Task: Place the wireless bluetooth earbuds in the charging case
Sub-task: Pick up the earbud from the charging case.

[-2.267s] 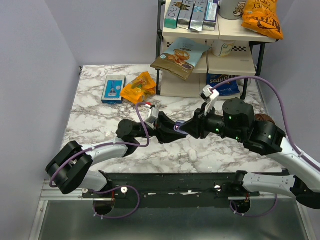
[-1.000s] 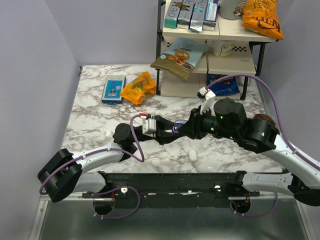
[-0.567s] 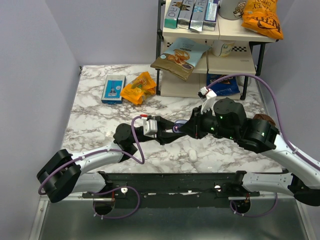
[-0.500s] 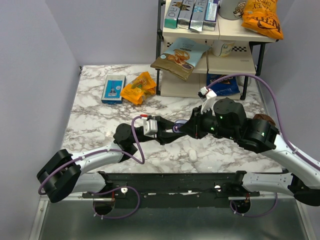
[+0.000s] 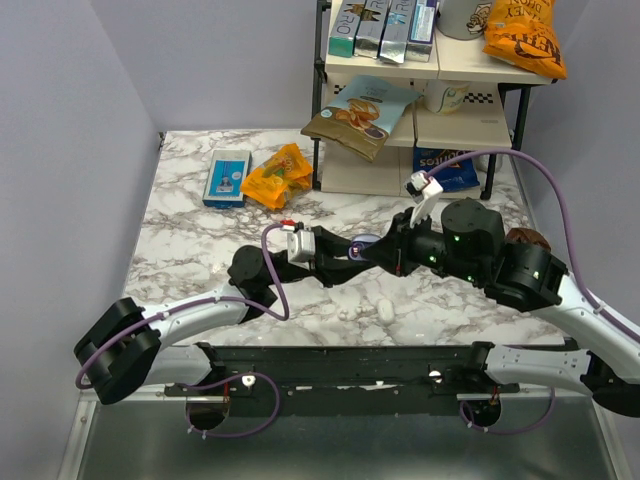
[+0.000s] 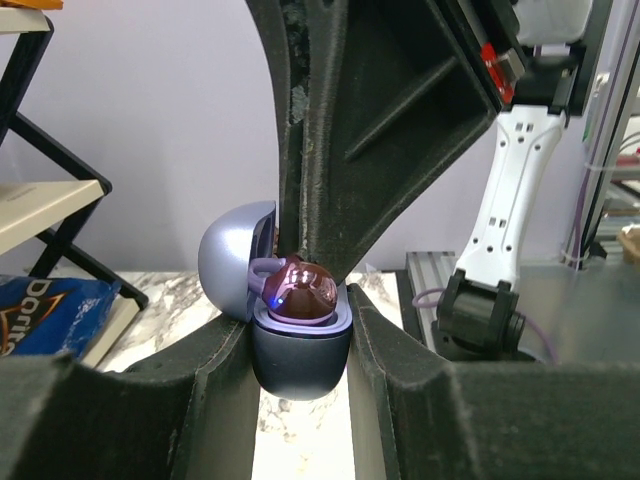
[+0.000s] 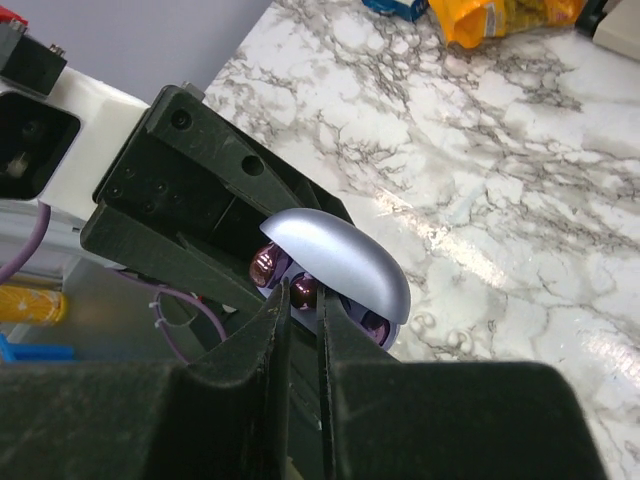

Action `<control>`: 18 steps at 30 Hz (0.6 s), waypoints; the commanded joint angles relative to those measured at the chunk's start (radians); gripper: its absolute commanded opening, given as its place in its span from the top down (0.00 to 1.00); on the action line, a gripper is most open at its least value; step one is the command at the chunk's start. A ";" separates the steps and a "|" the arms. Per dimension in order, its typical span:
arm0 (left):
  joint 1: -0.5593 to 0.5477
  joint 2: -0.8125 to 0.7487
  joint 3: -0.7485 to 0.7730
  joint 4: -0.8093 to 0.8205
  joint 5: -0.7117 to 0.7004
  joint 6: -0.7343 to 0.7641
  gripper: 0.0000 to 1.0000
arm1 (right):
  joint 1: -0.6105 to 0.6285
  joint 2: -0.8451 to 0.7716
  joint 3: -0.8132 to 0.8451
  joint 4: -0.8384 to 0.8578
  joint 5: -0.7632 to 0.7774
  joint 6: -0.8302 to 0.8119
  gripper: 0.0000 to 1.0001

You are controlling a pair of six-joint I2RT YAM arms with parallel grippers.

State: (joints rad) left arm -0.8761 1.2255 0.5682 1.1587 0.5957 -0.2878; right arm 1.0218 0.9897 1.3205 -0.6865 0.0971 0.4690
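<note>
My left gripper [image 5: 345, 258] is shut on the charging case [image 5: 362, 243], a blue-lilac puck with its lid hinged open, and holds it above the table's middle. In the left wrist view the case [image 6: 300, 350] sits between my fingers, the lid [image 6: 235, 270] stands at the left, and a glossy purple earbud [image 6: 298, 290] rests in the top. My right gripper [image 7: 300, 300] is shut on an earbud [image 7: 303, 292] at the case's opening, under the lid [image 7: 340, 265]. A second earbud [image 7: 265, 265] sits beside it in the case. The right fingers [image 6: 330, 150] reach down onto the case.
A small white object [image 5: 386, 311] lies on the marble table [image 5: 190, 250] in front of the grippers. A blue box [image 5: 227, 177] and an orange packet [image 5: 277, 175] lie at the back left. A shelf rack [image 5: 420, 80] with snack bags stands at the back right.
Both grippers, still joined at the case, have hardly shifted sideways. The left wrist has lifted a little. The case stays held in the left gripper.
</note>
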 commanded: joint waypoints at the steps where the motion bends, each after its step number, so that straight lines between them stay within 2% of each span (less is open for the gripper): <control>1: -0.018 0.009 0.055 0.033 -0.011 -0.062 1.00 | -0.002 -0.016 -0.018 0.085 0.047 -0.062 0.99; 9: -0.018 0.026 0.088 0.015 -0.027 -0.094 1.00 | 0.000 -0.034 -0.052 0.136 0.070 -0.133 0.99; 18: -0.018 0.043 0.127 0.003 -0.042 -0.120 1.00 | 0.043 -0.057 -0.118 0.218 0.170 -0.234 0.99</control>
State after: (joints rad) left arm -0.8783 1.2636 0.6373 1.1271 0.5327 -0.3801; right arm 1.0420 0.9329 1.2434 -0.5480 0.1833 0.3073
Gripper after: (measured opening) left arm 0.411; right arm 0.190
